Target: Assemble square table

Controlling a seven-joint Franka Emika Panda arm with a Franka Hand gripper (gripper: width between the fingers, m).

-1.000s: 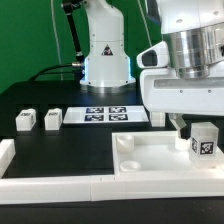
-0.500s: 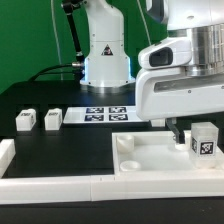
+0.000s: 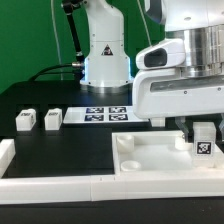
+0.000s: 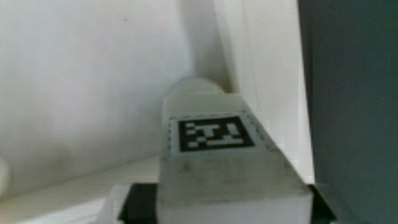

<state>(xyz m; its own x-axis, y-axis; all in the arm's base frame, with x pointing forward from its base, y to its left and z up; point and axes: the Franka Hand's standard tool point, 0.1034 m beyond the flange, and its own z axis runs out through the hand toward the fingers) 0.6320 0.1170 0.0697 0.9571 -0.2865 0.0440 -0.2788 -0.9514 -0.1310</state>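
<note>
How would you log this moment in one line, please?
hand: around leg block | leg block: standing on tabletop | grip: unconfirmed

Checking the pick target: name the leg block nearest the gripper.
The leg block on the tabletop, directly under the gripper; two of the three other leg blocks stand far off at the exterior view's left.

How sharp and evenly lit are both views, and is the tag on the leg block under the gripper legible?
Exterior view: even light, fairly sharp; the tag on that leg block is small but distinct. Wrist view: out of focus; the leg block looms close, tag edges smeared, pattern discernible.
</note>
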